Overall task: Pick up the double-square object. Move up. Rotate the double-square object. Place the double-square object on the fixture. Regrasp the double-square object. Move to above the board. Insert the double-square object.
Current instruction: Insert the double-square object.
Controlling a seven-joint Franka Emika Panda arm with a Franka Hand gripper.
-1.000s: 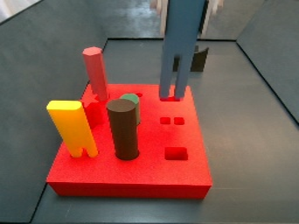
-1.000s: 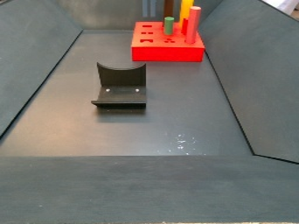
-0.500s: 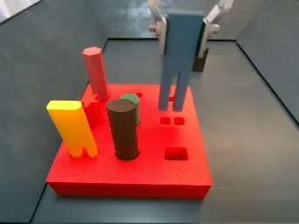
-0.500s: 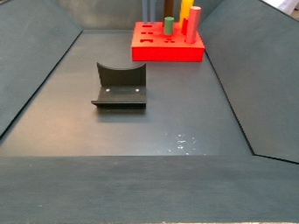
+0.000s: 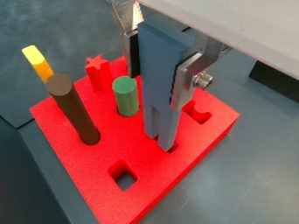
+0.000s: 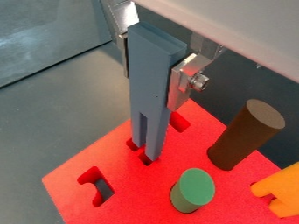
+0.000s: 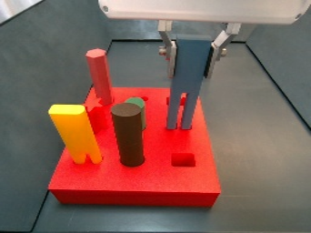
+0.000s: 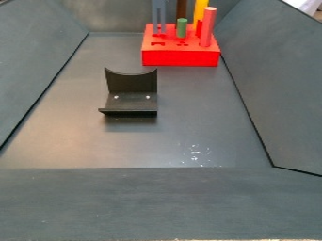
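Double-square object (image 7: 187, 82) upright between gripper (image 7: 190, 44) jaws.

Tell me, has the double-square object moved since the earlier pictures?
Yes. In a side view the double-square object, held by the gripper, has come down toward the board; its prongs now reach the square holes.
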